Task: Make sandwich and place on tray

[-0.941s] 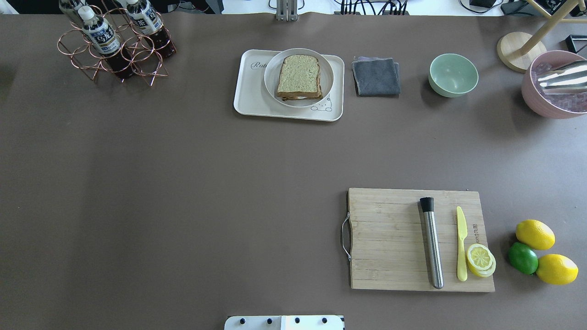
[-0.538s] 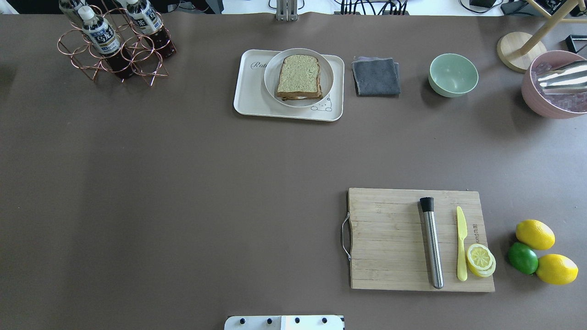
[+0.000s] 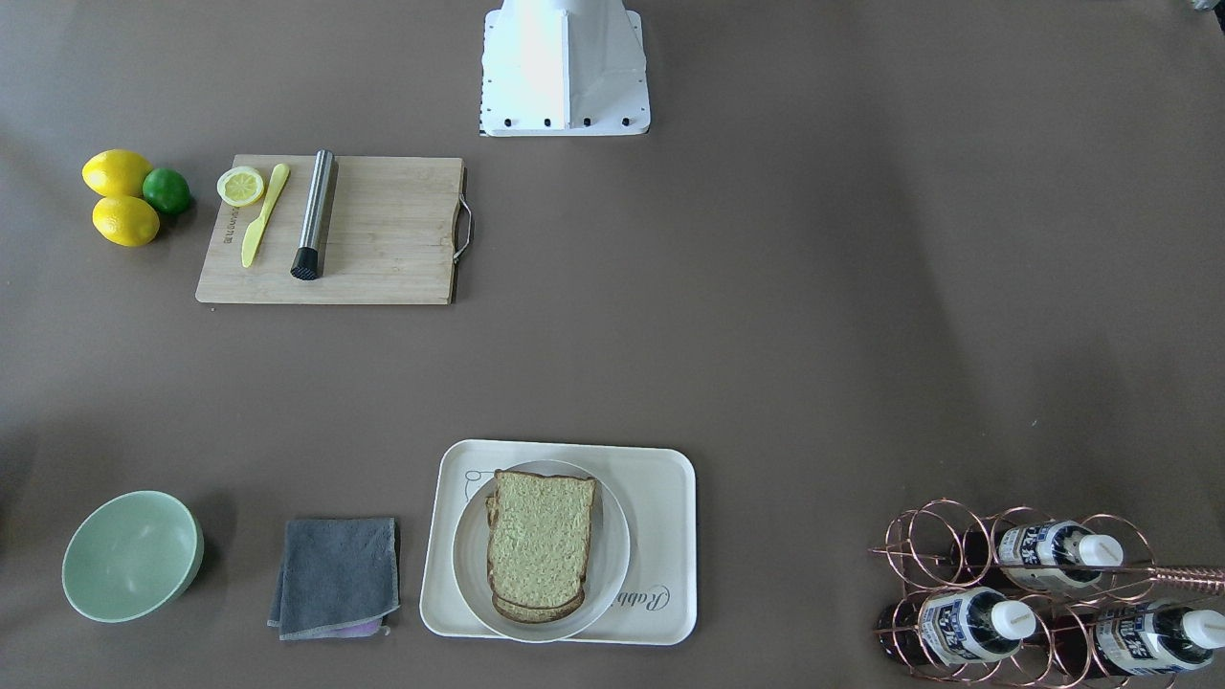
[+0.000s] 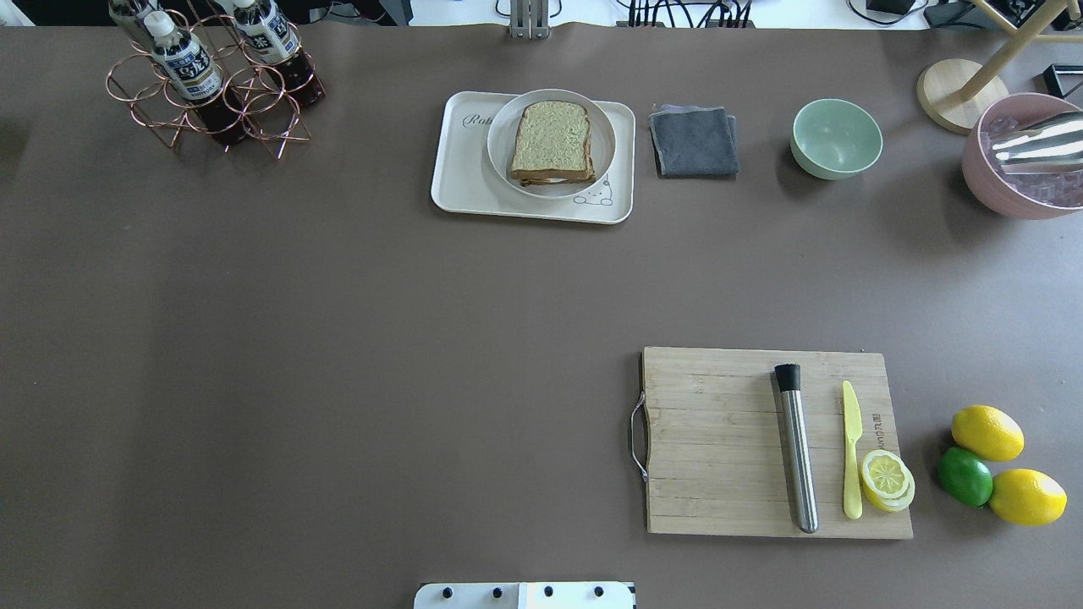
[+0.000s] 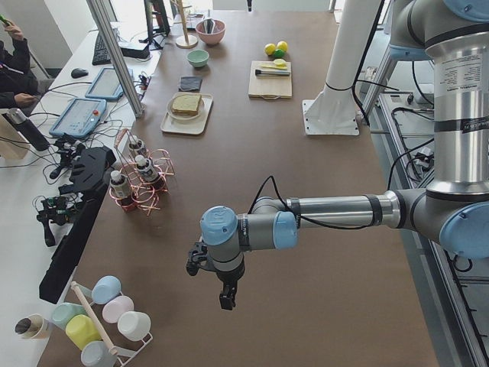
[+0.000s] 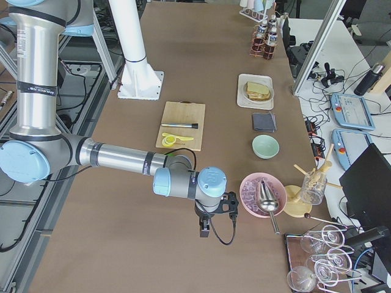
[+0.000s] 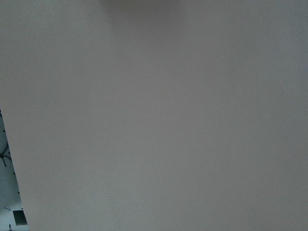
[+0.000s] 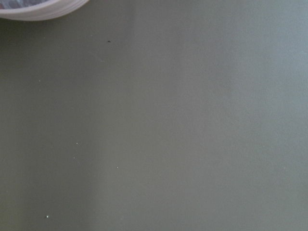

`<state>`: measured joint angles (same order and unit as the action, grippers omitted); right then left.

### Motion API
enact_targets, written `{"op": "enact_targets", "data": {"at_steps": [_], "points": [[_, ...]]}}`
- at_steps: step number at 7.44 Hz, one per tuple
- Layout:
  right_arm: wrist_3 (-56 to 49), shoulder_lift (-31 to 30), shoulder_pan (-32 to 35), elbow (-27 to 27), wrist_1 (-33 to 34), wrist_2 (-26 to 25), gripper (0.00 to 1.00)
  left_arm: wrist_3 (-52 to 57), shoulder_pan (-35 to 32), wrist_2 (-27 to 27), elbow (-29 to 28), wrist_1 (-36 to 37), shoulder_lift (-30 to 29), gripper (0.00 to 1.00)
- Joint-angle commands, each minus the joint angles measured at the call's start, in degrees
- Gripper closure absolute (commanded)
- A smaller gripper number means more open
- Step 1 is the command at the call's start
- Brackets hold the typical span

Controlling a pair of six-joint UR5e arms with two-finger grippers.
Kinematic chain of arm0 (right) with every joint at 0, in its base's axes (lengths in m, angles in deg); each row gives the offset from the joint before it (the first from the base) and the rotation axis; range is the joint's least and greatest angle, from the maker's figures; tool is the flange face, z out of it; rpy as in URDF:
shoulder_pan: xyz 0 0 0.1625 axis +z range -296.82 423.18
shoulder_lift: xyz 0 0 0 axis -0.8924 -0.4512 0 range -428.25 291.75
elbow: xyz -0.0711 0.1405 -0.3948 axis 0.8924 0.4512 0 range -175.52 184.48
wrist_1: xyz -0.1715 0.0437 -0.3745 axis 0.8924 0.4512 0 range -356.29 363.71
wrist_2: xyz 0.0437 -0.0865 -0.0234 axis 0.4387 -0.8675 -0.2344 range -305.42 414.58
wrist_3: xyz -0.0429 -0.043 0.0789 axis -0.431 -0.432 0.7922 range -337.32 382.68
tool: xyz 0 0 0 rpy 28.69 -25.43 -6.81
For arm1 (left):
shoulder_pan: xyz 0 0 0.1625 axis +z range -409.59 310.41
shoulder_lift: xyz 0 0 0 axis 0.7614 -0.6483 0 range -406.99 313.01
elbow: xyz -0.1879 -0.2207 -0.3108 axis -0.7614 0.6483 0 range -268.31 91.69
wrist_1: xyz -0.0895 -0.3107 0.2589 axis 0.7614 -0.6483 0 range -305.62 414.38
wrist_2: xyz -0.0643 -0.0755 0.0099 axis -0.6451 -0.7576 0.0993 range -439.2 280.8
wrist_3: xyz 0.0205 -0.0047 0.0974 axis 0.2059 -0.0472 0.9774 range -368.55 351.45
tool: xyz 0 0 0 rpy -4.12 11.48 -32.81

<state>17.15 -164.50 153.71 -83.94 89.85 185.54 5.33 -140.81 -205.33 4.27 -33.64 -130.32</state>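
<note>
Off the table's left end the left tool (image 5: 227,294) hangs over bare table, seen only from the side, so I cannot tell whether its fingers are spread or pressed together. In the overhead view a copper wire bottle rack (image 4: 207,89) stands at 10 o'clock. At 12 o'clock lies the tray (image 4: 461,182), and a white plate (image 4: 501,156) fills its 3 o'clock half. On that plate sits the sandwich (image 4: 552,142), top slice squared over the bottom one (the filling is barely visible). A folded grey cloth (image 4: 694,140) lies at the tray's 3 o'clock. The right tool (image 6: 205,231) hovers near a pink bowl (image 6: 259,194), and I cannot tell its opening either. The placing step looks finished; the next move probably calls only for both arms to hold clear of the tray.
</note>
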Motion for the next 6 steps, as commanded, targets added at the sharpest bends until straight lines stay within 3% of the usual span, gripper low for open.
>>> {"op": "enact_targets", "data": {"at_steps": [1, 6], "points": [[0.0, 0.0, 0.1, 0.0, 0.0, 0.0, 0.0, 0.0, 0.0, 0.0, 0.1, 0.0, -0.1, 0.02], [0.0, 0.0, 0.0, -0.1, 0.0, 0.0, 0.0, 0.0, 0.1, 0.0, 0.2, -0.1, -0.3, 0.02]]}}
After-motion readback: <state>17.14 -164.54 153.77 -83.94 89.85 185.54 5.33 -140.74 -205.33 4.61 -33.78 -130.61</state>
